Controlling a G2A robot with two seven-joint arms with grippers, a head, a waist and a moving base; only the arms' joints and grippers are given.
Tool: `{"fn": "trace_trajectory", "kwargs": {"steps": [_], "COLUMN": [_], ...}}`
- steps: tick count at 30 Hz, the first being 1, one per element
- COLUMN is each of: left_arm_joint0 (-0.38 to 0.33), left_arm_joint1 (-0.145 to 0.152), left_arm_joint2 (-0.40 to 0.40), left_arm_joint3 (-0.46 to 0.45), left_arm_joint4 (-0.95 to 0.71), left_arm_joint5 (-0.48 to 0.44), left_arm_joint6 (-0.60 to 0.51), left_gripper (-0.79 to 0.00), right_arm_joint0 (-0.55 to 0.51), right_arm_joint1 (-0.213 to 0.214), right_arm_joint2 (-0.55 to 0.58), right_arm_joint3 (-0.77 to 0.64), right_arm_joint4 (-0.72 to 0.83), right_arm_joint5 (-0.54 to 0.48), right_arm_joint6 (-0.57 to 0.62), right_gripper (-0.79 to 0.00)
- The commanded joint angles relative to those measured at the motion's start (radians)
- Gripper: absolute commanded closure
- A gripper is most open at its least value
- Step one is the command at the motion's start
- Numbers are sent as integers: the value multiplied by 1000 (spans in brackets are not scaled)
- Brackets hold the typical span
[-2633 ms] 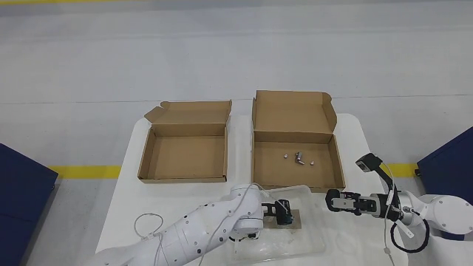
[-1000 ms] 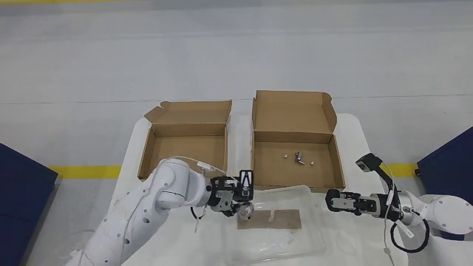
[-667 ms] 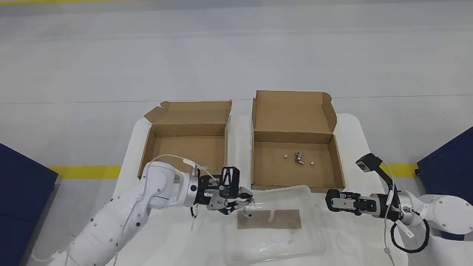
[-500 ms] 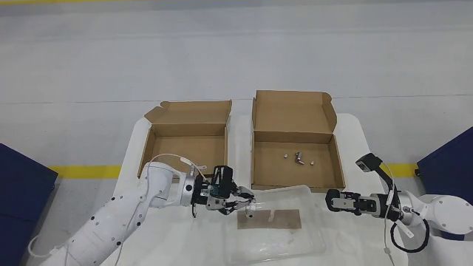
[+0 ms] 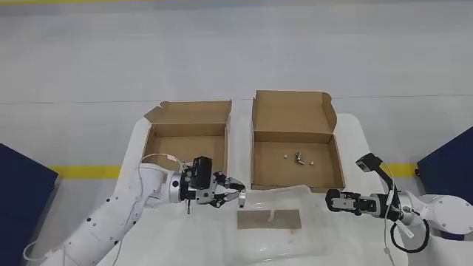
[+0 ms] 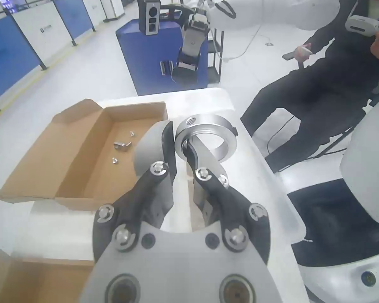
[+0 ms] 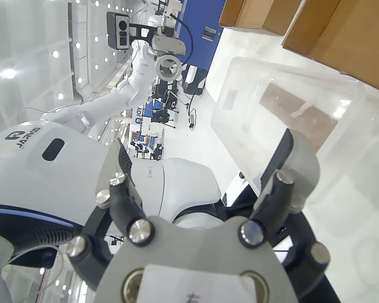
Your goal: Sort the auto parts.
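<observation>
Empty left box (image 5: pixel 183 159) lies just back-left of the left jaws, which are clamped on the steel ring's (image 6: pixel 229 145) wall over the tabletop (image 5: pixel 214 225). The right box (image 5: pixel 284 174) with small parts sits farther off, and the right jaws hang apart beside the clear bin (image 5: pixel 314 225).

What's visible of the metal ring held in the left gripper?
The shaft collar is a silver machined-metal ring with a broad smooth wall, a threaded hole in its outer face and a small dark notch farther round. The left gripper holds it above the white table, one finger outside the wall, the other through the bore. It hangs beside the front corner of the cardboard box with small parts, bore facing the right wrist view.
</observation>
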State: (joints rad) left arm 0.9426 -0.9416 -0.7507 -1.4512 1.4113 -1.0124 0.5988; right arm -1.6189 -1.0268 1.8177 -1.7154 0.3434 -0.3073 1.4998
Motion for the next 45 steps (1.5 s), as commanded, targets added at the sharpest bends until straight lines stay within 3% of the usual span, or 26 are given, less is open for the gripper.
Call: {"fn": "trace_trajectory", "kwargs": {"steps": [1,6,15,24,30,40,45], "left_arm_joint0": [-4,-25,-162,-169,-132,-199,-201], "left_arm_joint1": [1,3,33,35,39,93,94], "left_arm_joint2": [6,84,350,360,334,443,445], "left_arm_joint3": [30,80,159,163,117,41,42], "left_arm_joint4": [93,179,107,103,8,-99,-105], "left_arm_joint5": [1,144,402,411,492,627,630], "left_arm_joint6": [168,353,612,620,701,836,840], "left_gripper": [0,0,0,0,0,0,0], "right_arm_joint0": [0,0,0,0,0,0,0], "right_arm_joint1": [0,0,0,0,0,0,0], "right_arm_joint2": [0,0,0,0,0,0,0], "right_arm_joint3": [0,0,0,0,0,0,0], "right_arm_joint4": [0,0,0,0,0,0,0], "right_arm_joint5": [0,0,0,0,0,0,0], "right_arm_joint6": [0,0,0,0,0,0,0], "right_gripper": [-785,-785,-785,-785,-785,-785,-785]}}
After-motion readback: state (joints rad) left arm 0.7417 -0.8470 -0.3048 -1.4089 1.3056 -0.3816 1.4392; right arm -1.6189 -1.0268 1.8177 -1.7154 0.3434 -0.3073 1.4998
